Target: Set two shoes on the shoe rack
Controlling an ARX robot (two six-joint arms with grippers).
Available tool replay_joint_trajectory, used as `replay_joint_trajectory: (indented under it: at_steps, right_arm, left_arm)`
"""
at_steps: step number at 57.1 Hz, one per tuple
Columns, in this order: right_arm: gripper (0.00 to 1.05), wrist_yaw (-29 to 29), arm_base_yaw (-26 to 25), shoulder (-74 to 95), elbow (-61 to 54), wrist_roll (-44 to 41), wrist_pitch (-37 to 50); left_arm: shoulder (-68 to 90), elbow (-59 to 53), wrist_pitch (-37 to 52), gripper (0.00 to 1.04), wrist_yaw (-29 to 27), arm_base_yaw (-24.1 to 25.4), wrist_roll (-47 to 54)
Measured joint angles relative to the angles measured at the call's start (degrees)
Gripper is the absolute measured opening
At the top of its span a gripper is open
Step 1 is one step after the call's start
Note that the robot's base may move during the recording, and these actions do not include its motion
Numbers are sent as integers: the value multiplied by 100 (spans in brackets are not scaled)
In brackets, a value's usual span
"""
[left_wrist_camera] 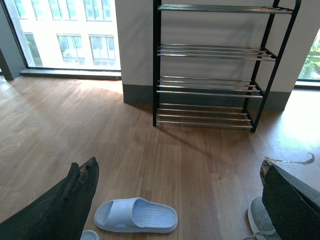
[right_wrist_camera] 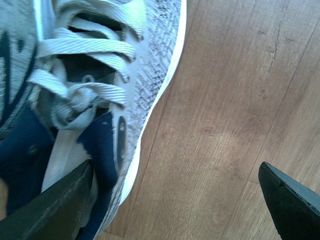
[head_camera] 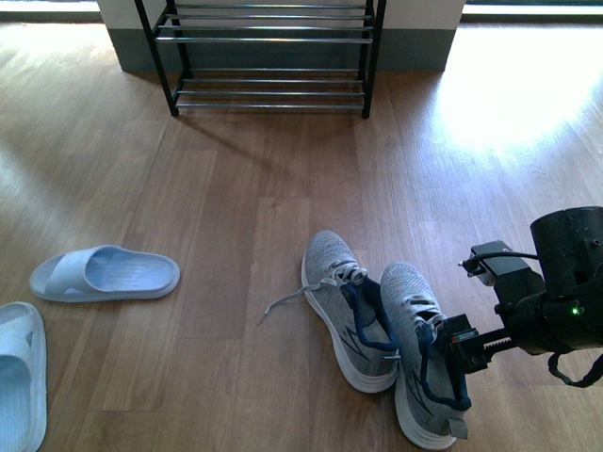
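Right wrist view: right gripper (right_wrist_camera: 175,170) spread wide, holding nothing. One finger (right_wrist_camera: 55,205) sits at the navy collar of a grey sneaker (right_wrist_camera: 150,60). The other hangs over bare floor, well clear of the white sole. Cannot tell whether the inner finger touches the lining.

Front view: that sneaker is the one nearer the right arm. The second sneaker (head_camera: 341,301) lies just beside it. Both are on the wood floor, well apart from the shoe rack (head_camera: 273,94) by the far wall. Two pale slides (head_camera: 105,273) lie off to the left.

Left gripper (left_wrist_camera: 178,165): spread wide, empty, facing the rack.

Step in hand, as I judge it: grasp the sneaker by its outer side wall. To do it well:
- Seat the inner finger deeper inside the collar.
- Close on the wall, not on laces or tongue.
- The knit looks soft, so bite low, near the sole.
- Mind the second sneaker's loose lace on lifting.
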Motion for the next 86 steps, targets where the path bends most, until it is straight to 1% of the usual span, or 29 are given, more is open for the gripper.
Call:
replay_joint_trajectory:
  at_steps: [17, 18, 22, 23, 27, 29, 35, 37, 44, 48, 57, 64, 67, 74, 86]
  right_arm:
    - [96, 177, -203, 549, 579, 175, -79]
    - [94, 164, -201, 566, 614, 262, -144]
    - [81, 98, -160, 590, 688, 492, -352]
    - [75, 74, -144, 595, 710, 592, -437]
    - [62, 79, -92, 619, 750, 748, -562]
    - [53, 101, -57, 645, 752, 802, -557]
    - [37, 120, -24, 710, 761, 905, -570]
    - [34, 127, -17, 719, 765, 920, -588]
    - [9, 144, -9, 743, 734, 1113, -551]
    - [1, 105, 17, 684, 664, 1130, -501]
    - [1, -13, 131, 37, 177, 1213, -514]
    - [1, -151, 129, -1290, -356, 1191, -658]
    - [1, -313, 103, -1993, -610, 1169, -734]
    - [1, -682, -44, -3386, -1121, 1067, -922]
    - [1, -1480, -584, -6046, -1912, 1038, -1405]
  left_arm:
    - [0, 0, 0, 95, 0, 0, 0]
    - [0, 0, 0, 95, 0, 0, 0]
    - [0, 0, 0, 95, 0, 0, 0]
    - [0, 0, 0, 95, 0, 0, 0]
    - [0, 0, 0, 95, 0, 0, 0]
    - [0, 0, 0, 95, 0, 0, 0]
    - [0, 0, 0, 95, 0, 0, 0]
    - [0, 0, 0, 95, 0, 0, 0]
    - [0, 0, 0, 95, 0, 0, 0]
    - [0, 0, 0, 95, 0, 0, 0]
    - [0, 0, 0, 95, 0, 0, 0]
    - [0, 0, 0, 95, 0, 0, 0]
    - [0, 0, 0, 95, 0, 0, 0]
    - [0, 0, 0, 95, 0, 0, 0]
    - [0, 0, 0, 95, 0, 0, 0]
